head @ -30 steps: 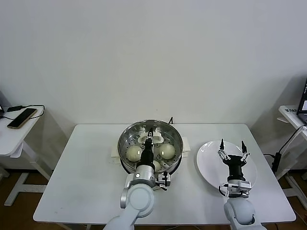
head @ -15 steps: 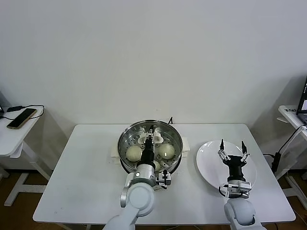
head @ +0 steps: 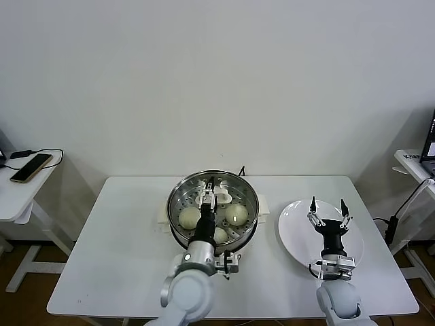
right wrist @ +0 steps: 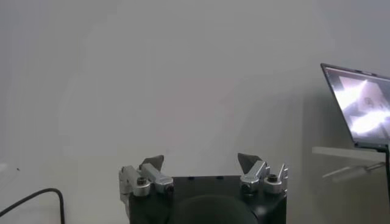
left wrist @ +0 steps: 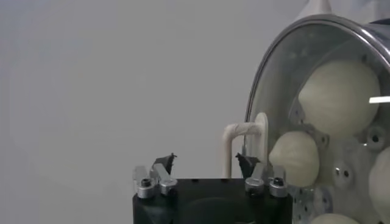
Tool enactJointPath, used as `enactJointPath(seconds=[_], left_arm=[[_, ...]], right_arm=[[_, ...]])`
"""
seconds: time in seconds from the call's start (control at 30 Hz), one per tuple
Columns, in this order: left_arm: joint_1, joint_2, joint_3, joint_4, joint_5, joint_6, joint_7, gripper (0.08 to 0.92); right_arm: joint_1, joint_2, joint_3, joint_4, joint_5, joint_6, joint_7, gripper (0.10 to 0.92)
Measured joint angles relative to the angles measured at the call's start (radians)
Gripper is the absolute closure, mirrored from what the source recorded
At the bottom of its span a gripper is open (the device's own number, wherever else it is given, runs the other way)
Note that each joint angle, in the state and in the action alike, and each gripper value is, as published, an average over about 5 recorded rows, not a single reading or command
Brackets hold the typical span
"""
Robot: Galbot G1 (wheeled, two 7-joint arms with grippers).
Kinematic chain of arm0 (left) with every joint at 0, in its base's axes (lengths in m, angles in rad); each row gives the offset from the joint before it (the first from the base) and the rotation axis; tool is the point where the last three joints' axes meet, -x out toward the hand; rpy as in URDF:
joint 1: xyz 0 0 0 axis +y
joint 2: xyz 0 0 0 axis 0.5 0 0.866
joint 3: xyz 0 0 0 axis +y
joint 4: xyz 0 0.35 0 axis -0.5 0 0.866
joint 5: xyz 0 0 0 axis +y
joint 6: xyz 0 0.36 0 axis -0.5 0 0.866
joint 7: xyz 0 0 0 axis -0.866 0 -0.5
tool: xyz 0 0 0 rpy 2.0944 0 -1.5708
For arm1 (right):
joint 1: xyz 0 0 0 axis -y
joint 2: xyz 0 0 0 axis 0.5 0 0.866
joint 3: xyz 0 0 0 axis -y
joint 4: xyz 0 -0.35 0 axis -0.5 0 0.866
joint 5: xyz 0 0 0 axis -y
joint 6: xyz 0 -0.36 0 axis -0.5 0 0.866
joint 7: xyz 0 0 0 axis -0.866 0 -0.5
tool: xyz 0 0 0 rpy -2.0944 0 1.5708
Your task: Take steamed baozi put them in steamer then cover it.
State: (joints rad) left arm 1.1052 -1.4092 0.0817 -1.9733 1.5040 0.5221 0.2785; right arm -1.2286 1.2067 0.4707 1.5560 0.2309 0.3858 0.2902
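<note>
buns (head: 189, 217): cream-white, beside my left gripper
pot (head: 178, 193): shiny silver, dotted with holes
plate (head: 291, 225): white, under my right gripper
table (head: 122, 238): white

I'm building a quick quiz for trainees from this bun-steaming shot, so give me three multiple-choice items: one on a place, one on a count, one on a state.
1. Where does the white plate lie?
A. To the left of the pot
B. To the right of the pot, under the right gripper
C. On the side table

2. How many buns are in the pot?
A. One
B. Two
C. Four

3. What state is the pot in?
A. Covered with a lid
B. Uncovered
C. Tipped on its side

Answers:
1 B: the plate lies right of the pot, below the open right gripper.
2 C: the left wrist view shows four buns on the perforated tray.
3 A: the buns show plainly through the clear lid, with the open left gripper above them.
</note>
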Motion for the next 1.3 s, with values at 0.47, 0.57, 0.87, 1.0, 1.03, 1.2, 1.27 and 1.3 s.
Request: enactJointPath(seconds=[0.47,0.57,0.87,1.0,1.03,1.2,1.27,1.3], left_arm=[[0.102,0.086,-0.135,-0.221,-0.306,-0.018,-0.106,0.177],[0.114,0.101,-0.224,-0.223,-0.484,-0.054,-0.190,0.177],[0.151,0.139,-0.488,-0.112,-1.047,-0.225,-0.319,0.177],[0.166,0.139,-0.561,-0.042,-1.209,-0.323,-0.324,0.177],[0.171,0.139,-0.574,-0.026,-1.241,-0.346,-0.323,0.177],[0.203,0.135,-0.629,0.044,-1.363,-0.446,-0.310,0.177],[0.217,0.134,-0.648,0.067,-1.398,-0.479,-0.304,0.177],[0.224,0.134,-0.656,0.077,-1.413,-0.494,-0.301,0.177]], right_arm=[[-0.027,-0.023,-0.015,0.038,0.044,-0.056,-0.015,0.203],[-0.043,-0.034,-0.016,0.059,0.074,-0.096,-0.024,0.203],[-0.082,-0.050,-0.011,0.098,0.159,-0.173,-0.069,0.203],[-0.098,-0.050,-0.010,0.109,0.179,-0.188,-0.081,0.203],[-0.102,-0.050,-0.010,0.112,0.183,-0.190,-0.083,0.203],[-0.123,-0.050,-0.007,0.125,0.197,-0.198,-0.095,0.203],[-0.131,-0.051,-0.005,0.130,0.201,-0.200,-0.099,0.203],[-0.136,-0.051,-0.004,0.131,0.203,-0.200,-0.101,0.203]])
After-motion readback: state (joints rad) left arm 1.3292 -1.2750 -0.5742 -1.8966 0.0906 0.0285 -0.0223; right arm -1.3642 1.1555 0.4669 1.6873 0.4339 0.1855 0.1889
